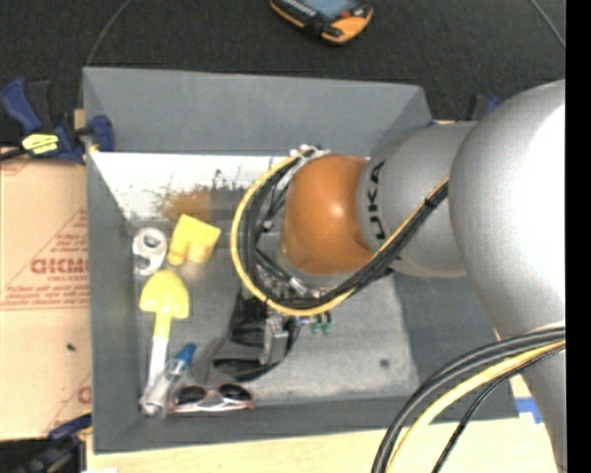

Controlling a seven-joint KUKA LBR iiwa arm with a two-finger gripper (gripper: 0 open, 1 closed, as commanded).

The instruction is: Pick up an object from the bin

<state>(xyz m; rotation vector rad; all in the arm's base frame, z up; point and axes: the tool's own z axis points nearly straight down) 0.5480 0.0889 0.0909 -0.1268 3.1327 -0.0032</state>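
**Arm down in bin, claw low over mid-floor; grasp not confirmed.**

The arm [453, 205] comes in over the bin's right edge, and its orange wrist cover [320, 215] hides much of the bin [256, 116] floor. The gripper [258, 341] sits low near the floor's middle, toward the lower edge. I cannot tell how far open it is or whether it has anything, because the dark shapes beneath merge with it. Nearest candidate is the sunglasses [212, 396], lying against the lower wall by the lower-left corner. The yellow scoop [164, 297] lies along the left wall, with the yellow block [193, 239] behind it. The silver ring [150, 247] and blue-capped pen [182, 360] are also left.

Risks, as I judge them:
- A close on bare floor.
- The thin glasses frame slipping out.
- The frame jamming against the wall.
- The pen being dragged along.
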